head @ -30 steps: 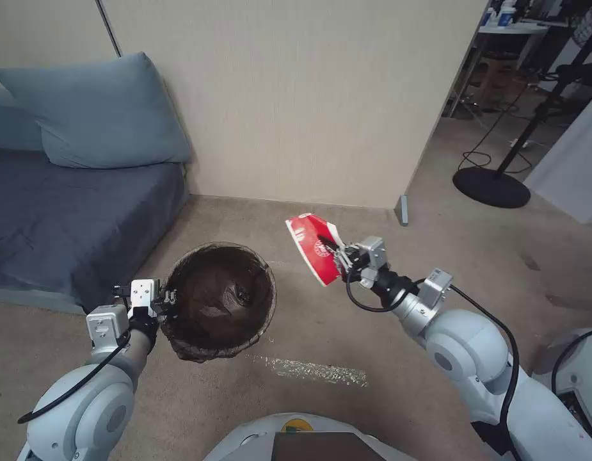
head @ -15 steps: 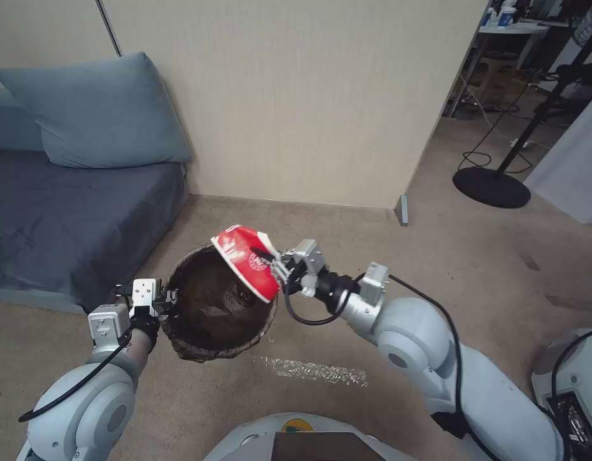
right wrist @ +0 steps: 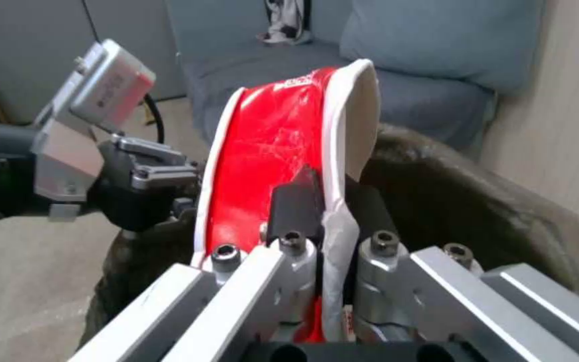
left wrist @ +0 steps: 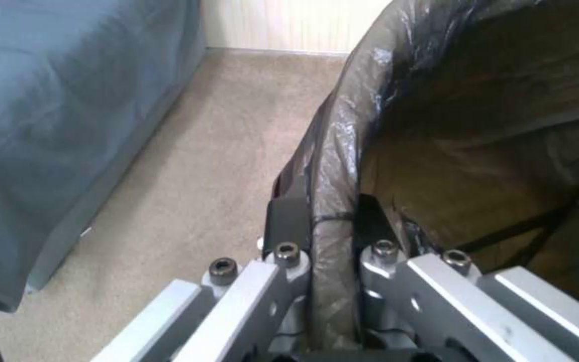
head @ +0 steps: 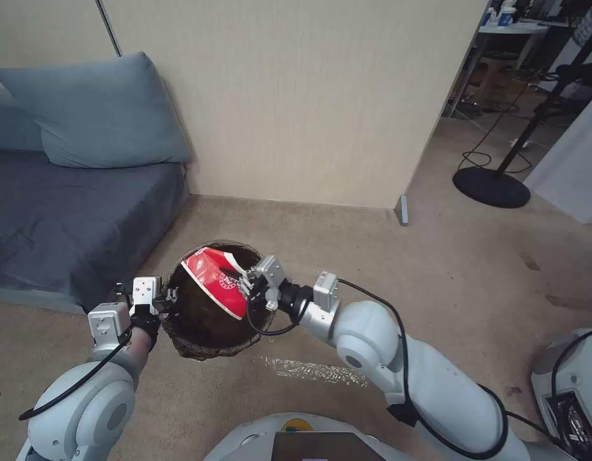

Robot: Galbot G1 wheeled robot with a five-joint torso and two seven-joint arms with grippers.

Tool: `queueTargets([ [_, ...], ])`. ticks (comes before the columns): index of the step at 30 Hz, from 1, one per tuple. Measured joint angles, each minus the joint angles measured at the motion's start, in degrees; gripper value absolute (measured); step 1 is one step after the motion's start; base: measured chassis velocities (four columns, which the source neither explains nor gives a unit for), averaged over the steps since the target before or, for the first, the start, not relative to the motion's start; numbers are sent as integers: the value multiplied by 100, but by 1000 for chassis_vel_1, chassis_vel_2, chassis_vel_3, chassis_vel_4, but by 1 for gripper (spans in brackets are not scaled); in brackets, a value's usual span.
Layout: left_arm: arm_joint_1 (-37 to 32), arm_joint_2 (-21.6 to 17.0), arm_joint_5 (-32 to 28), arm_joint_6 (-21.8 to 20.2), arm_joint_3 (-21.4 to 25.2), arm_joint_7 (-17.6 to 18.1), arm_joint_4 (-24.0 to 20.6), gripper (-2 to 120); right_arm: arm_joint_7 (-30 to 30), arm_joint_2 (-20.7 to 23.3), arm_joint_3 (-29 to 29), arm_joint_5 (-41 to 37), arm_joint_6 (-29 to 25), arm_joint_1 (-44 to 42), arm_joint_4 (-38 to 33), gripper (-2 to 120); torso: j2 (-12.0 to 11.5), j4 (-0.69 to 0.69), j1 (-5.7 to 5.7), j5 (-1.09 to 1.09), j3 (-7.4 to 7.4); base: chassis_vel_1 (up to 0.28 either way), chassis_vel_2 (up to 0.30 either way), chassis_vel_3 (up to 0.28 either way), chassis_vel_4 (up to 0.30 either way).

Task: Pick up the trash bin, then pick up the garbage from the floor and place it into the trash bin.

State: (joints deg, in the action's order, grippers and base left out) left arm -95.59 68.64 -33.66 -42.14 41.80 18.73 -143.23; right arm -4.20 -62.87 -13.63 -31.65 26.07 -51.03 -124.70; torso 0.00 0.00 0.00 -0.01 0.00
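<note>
We hold the bin (head: 209,336) by its bagged rim, left gripper (head: 169,296) clamped. Our right gripper (head: 246,288) pinches the red carton (head: 214,280) over the bin's mouth.

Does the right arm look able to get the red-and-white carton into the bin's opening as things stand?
Probably yes. The right gripper, shut on the red-and-white carton, holds it over the open mouth of the trash bin. The left gripper clamps the bin's left rim, aside from the opening.
</note>
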Motion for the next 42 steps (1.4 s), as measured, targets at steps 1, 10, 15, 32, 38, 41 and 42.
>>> queueTargets([
  [1,-2,-1,-4,0,7,0,0,2,28,-66,-44,38,22,38,65,5,0,0,0,0,0,0,0,0,0],
  [10,-21,18,-31,0,13,-1,0,2,222,-299,-246,75,46,221,299,33,0,0,0,0,0,0,0,0,0],
  [15,-43,15,-83,0,50,-1,0,2,364,-445,-340,72,51,388,401,54,0,0,0,1,0,0,0,0,0],
  [32,65,25,-93,0,67,4,0,2,716,210,948,-804,-84,151,-401,100,0,-2,0,3,0,0,0,0,0],
  [38,121,21,-96,0,69,6,0,2,709,551,1580,-1045,-188,-163,-642,100,0,-1,0,1,0,0,0,0,0],
  [41,152,16,-105,0,73,7,0,2,661,853,2657,-1119,-317,-805,-838,100,0,-1,0,2,0,0,0,0,0],
  [42,158,23,-104,0,79,7,0,2,656,897,3007,-1056,-403,-1091,-881,100,0,-1,0,4,-1,0,0,0,0],
])
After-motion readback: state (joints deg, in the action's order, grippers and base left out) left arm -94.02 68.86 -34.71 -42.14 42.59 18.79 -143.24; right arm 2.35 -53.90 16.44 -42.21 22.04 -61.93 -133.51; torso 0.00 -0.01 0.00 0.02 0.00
